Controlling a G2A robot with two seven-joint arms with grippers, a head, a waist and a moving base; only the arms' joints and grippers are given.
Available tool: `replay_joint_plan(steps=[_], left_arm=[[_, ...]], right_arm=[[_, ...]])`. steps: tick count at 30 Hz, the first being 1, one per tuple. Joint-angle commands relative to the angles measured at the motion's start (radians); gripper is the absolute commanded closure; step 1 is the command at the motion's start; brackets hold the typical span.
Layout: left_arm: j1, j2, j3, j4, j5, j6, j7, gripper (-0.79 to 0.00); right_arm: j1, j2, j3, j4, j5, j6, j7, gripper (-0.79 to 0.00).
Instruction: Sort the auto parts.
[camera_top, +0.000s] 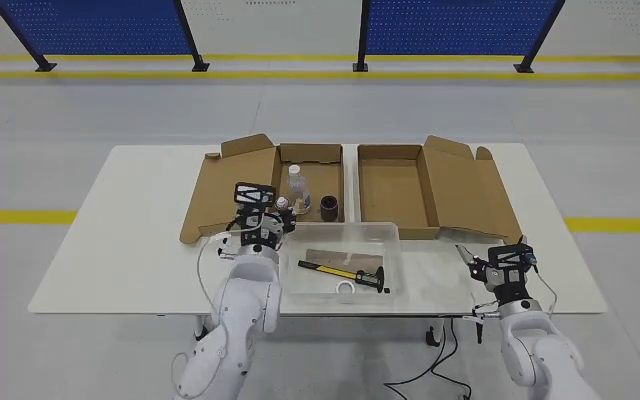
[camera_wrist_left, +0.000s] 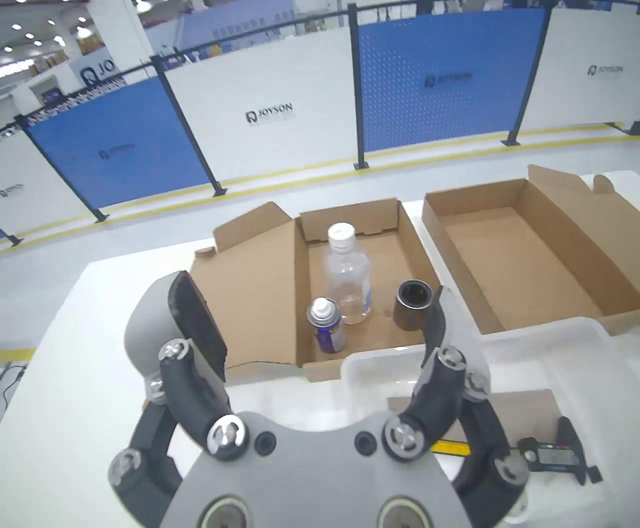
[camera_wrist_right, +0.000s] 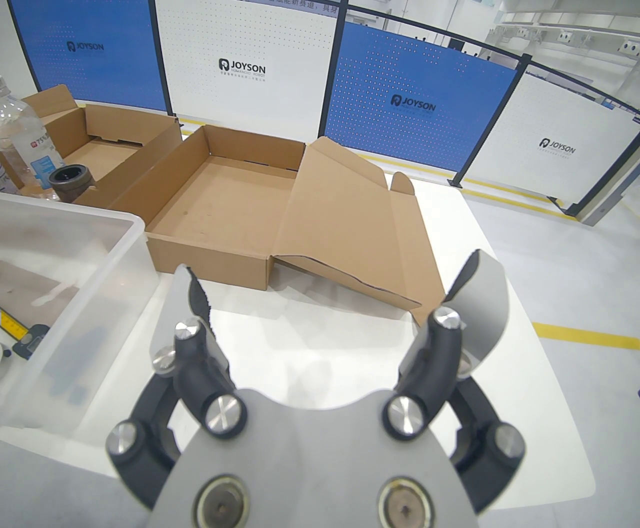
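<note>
Left gripper (camera_wrist_left: 311, 287), jaws spread wide on nothing, hangs at ten o'clock of the clear plastic bin (camera_top: 392, 235). The open brown cardboard box (camera_top: 312, 155) at the bin's eleven o'clock holds a clear plastic bottle (camera_top: 297, 185), a small blue spray can (camera_top: 283, 204) and a dark metal cylindrical sleeve (camera_top: 329, 208). A black-and-yellow caliper (camera_top: 345, 273) lies in the bin. Right gripper (camera_wrist_right: 331, 265), likewise apart, sits at three o'clock.

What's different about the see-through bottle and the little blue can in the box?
The clear bottle is taller; the spray can is clearly shorter. The bottle is see-through with a white cap; the can is blue with a silver top and a small white nozzle. The can stands nearer the robot's side of the box, and the bottle stands farther back. Both stand upright, close together, in the same cardboard box.
</note>
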Motion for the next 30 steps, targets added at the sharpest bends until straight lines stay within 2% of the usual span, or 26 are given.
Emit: replay_joint_plan(steps=[1,4,10,14,30], left_arm=[[0.048,0.005,-0.052,-0.036,-0.016,-0.004,0.003,-0.785],[0.107,0.014,-0.108,-0.092,0.012,-0.020,0.015,-0.785],[0.225,0.023,-0.189,-0.199,0.093,0.008,-0.008,-0.785],[0.283,0.025,-0.239,-0.232,0.104,0.028,-0.034,-0.785],[0.297,0.023,-0.258,-0.237,0.075,0.038,-0.052,-0.785]], right_arm=[[0.000,0.000,0.000,0.000,0.000,0.000,0.000,-0.785],[0.000,0.000,0.000,0.000,0.000,0.000,0.000,-0.785],[0.000,0.000,0.000,0.000,0.000,0.000,0.000,-0.785],[0.000,0.000,0.000,0.000,0.000,0.000,0.000,-0.785],[0.000,0.000,0.000,0.000,0.000,0.000,0.000,-0.785]])
